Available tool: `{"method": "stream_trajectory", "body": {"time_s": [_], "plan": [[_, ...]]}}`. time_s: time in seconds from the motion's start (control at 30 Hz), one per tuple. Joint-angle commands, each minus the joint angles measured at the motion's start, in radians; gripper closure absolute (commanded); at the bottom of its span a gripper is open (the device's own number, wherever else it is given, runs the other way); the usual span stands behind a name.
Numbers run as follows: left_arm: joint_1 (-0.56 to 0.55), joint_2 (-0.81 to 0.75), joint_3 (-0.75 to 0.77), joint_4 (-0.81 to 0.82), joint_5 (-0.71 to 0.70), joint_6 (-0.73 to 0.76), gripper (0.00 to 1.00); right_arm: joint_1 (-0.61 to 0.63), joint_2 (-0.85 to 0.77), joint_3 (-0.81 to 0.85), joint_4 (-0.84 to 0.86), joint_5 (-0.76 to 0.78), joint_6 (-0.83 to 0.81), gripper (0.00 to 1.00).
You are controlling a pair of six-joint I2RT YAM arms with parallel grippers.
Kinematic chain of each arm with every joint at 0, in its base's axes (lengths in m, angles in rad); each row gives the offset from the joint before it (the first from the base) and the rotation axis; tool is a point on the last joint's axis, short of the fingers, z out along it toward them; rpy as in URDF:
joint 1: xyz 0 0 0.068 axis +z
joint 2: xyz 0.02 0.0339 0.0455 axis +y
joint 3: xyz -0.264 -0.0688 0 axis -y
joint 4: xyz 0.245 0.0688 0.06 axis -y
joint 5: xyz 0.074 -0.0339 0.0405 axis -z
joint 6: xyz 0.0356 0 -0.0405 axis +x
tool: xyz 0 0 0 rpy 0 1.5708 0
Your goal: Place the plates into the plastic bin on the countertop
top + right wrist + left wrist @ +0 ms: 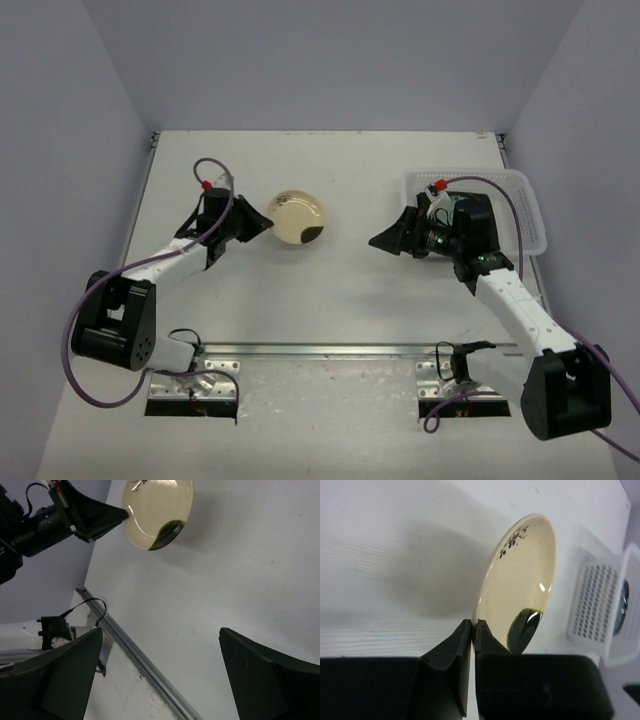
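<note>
A cream round plate (297, 216) with a dark floral mark and a dark green patch is held by its rim in my left gripper (258, 226), left of the table's centre. In the left wrist view the jaws (474, 626) are shut on the plate's near edge (520, 575), and the plate is tilted up over its shadow. My right gripper (385, 241) is open and empty, pointing left towards the plate, with its wrist over the plastic bin (524, 196). The right wrist view shows its wide-apart fingers (65, 677) and the plate (157, 512). Other plates are hidden.
The white slotted bin (596, 605) stands at the right on the off-white countertop (330, 300). A metal strip (330, 350) runs along the front edge. Lavender walls close in the left, back and right.
</note>
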Motion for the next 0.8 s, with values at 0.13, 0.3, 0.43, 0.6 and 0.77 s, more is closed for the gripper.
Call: {"method": "stream_trajectory", "body": {"time_s": [0.13, 0.3, 0.43, 0.6, 0.77], "plan": [[-0.260, -0.026, -0.009, 0.284, 0.270, -0.011, 1.00, 0.025, 0.193, 0.085, 0.011, -0.045, -0.029, 0.08], [-0.328, -0.018, -0.012, 0.345, 0.307, -0.027, 1.00, 0.026, 0.249, 0.097, -0.004, -0.042, -0.061, 0.33], [-0.366, 0.012, -0.014, 0.393, 0.362, -0.046, 1.00, 0.027, 0.269, 0.076, 0.064, -0.063, -0.026, 0.63], [-0.372, 0.013, 0.015, 0.282, 0.305, -0.002, 0.88, 0.026, 0.248, 0.068, 0.072, -0.023, -0.009, 1.00], [-0.372, -0.116, 0.156, -0.189, -0.136, 0.117, 0.00, -0.163, 0.181, 0.077, -0.007, 0.075, 0.008, 1.00]]}}
